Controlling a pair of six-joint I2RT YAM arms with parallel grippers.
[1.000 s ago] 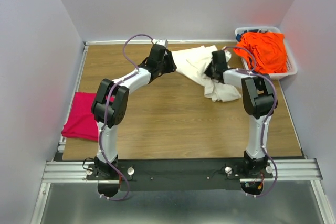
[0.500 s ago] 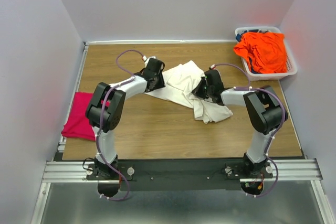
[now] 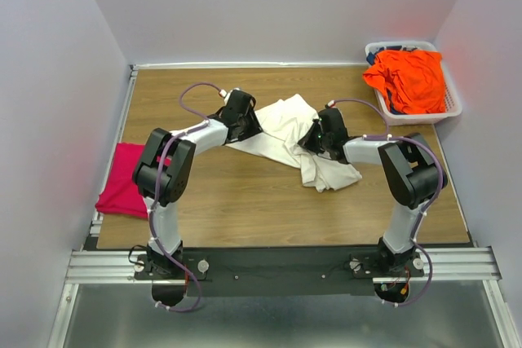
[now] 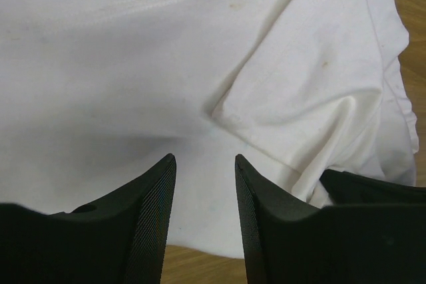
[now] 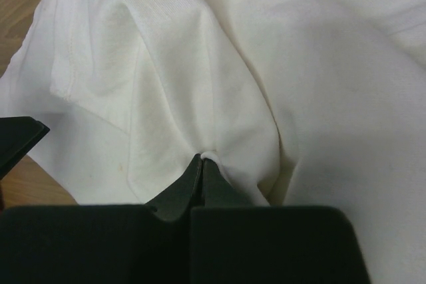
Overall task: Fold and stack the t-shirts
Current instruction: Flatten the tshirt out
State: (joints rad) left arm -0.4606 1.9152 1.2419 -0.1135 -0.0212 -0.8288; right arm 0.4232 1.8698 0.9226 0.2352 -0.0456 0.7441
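The cream-white t-shirt (image 3: 285,128) lies rumpled at the centre of the table (image 3: 245,201). Toward its 3 o'clock side the right gripper (image 5: 202,159) is clenched on a pinched fold. At its 9 o'clock edge the left gripper (image 4: 204,159) hovers released, jaws apart over the cloth. The magenta-pink t-shirt (image 3: 122,181) lies at the table's 9 o'clock edge. The orange t-shirt (image 3: 408,79) fills the basket (image 3: 453,107) at 2 o'clock.

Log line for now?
left pincer: open above white t-shirt | right pincer: shut on white t-shirt | pink t-shirt: left edge | orange t-shirt: basket
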